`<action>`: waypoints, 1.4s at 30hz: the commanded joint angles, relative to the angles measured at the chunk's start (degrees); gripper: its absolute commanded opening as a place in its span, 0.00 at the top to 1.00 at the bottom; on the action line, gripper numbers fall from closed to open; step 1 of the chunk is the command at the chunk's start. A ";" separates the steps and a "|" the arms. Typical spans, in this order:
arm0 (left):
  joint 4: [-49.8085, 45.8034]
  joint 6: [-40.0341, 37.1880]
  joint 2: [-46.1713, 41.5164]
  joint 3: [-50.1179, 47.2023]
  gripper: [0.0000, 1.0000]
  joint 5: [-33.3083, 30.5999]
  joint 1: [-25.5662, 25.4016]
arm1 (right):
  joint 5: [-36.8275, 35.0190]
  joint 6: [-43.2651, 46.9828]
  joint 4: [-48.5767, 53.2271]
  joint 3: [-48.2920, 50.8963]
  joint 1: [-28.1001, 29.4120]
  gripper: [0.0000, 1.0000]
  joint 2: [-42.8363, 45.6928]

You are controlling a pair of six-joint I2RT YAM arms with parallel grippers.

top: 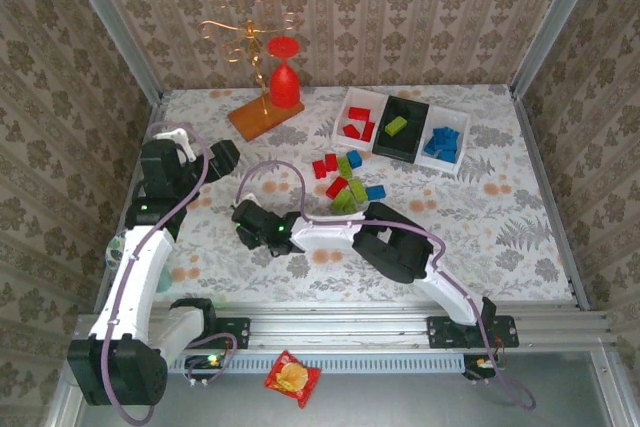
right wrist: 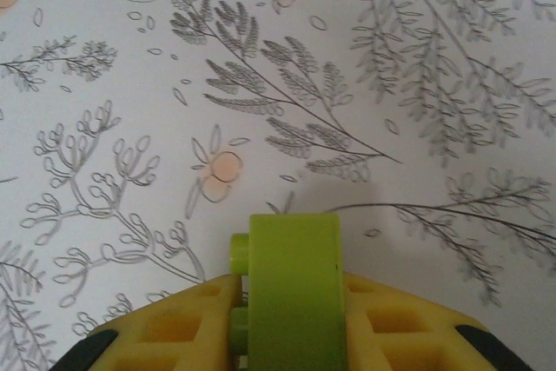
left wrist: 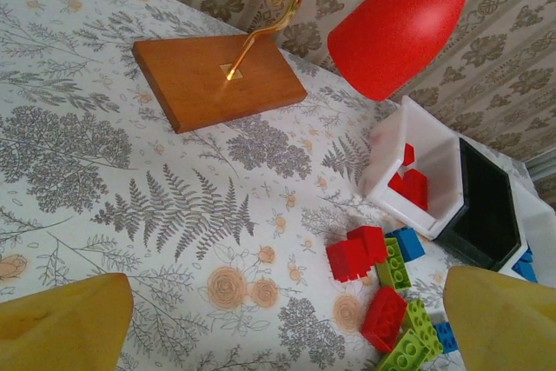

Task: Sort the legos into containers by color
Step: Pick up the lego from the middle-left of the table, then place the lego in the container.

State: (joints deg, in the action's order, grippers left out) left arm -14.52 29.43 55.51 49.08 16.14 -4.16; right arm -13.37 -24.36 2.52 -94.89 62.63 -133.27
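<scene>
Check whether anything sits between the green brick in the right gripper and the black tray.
The green brick in the right gripper has the loose pile of legos lying between it and the black tray. The pile is low, so a lifted carry would likely clear it.

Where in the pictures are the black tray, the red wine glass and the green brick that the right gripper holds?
black tray (top: 403, 145): top external view, bare floor near its front end.
red wine glass (left wrist: 408, 23): left wrist view, middle of the bowl.
held green brick (right wrist: 295, 293): right wrist view, its smooth face.
</scene>
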 commanded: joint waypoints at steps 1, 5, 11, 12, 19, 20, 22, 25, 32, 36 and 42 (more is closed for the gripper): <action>1.08 -0.10 -0.88 -0.87 0.07 1.26 -0.91 | -2.64 -0.43 1.86 4.55 -1.64 0.73 4.68; 1.46 -0.28 -1.36 -1.93 0.07 1.13 -1.68 | -2.19 -1.69 -0.75 12.39 -4.67 0.75 11.26; 2.49 -0.34 -2.02 -4.82 0.07 0.91 -3.10 | 0.03 -3.22 -4.05 23.55 -11.32 0.77 22.64; 3.10 -0.12 -1.83 -5.41 0.07 0.95 -3.41 | 0.24 -3.48 -4.13 24.74 -12.50 0.77 24.43; 9.11 1.39 -0.58 -8.56 0.07 -0.04 -7.04 | 4.51 -6.69 -2.62 27.45 -24.51 0.77 34.34; 9.25 1.47 0.04 -8.41 0.07 -0.30 -7.75 | 5.44 -6.85 -1.85 26.30 -26.80 0.77 34.24; 9.96 1.47 1.41 -8.31 0.07 -0.81 -9.34 | 5.72 -6.76 0.07 23.48 -30.65 0.77 33.34; 10.74 1.17 3.62 -7.89 0.07 -1.46 -12.20 | 5.04 -6.91 1.44 19.88 -36.17 0.77 31.23; 12.05 0.06 6.61 -6.90 0.07 -2.69 -17.73 | 2.78 -7.37 2.49 14.86 -46.63 0.76 25.86; 13.66 -2.10 7.70 -6.99 0.07 -2.30 -20.65 | 2.56 -7.33 4.62 10.47 -50.00 0.75 20.73; 15.25 -4.37 9.74 -7.31 0.07 0.01 -24.28 | 1.36 -4.98 8.99 3.83 -51.26 0.68 15.56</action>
State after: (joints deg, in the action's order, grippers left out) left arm -1.54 27.49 64.49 40.84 14.85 -27.27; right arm -10.15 -30.33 7.99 -87.92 11.14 -116.88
